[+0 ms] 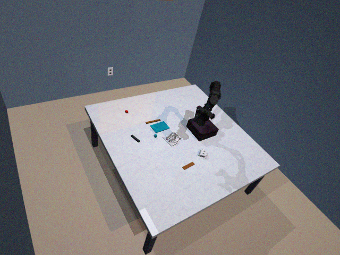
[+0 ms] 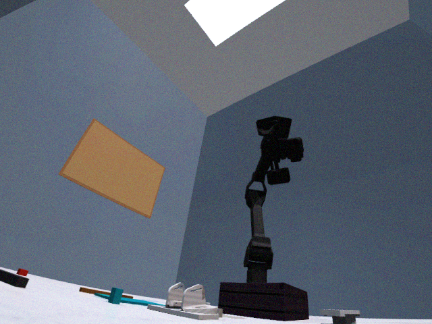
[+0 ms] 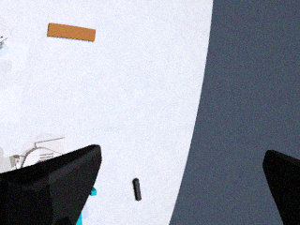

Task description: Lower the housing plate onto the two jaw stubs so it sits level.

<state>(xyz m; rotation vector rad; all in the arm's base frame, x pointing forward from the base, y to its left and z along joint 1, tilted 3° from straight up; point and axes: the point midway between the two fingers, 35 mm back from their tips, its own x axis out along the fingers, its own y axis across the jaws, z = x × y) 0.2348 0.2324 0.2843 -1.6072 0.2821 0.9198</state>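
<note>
The black arm (image 1: pixel 211 102) (image 2: pixel 257 219) rises upright from its base; the gripper (image 3: pixel 187 157) stands wide open, holding nothing; its tilt seems downward.

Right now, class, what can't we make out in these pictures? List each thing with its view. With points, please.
- Jaw assembly (image 1: pixel 172 138) (image 2: pixel 195 300) (image 3: pixel 41 156), wrist view: partly behind a gripper finger.
- Housing plate (image 1: pixel 203 153) (image 2: pixel 340 312), exterior view: its support is cut off by the bottom edge.
- Pins, top view: too small to tell.
- Teal sheet (image 1: pixel 159 126) (image 2: pixel 139 301) (image 3: pixel 79 219), wrist view: mostly behind that finger and the edge.
</note>
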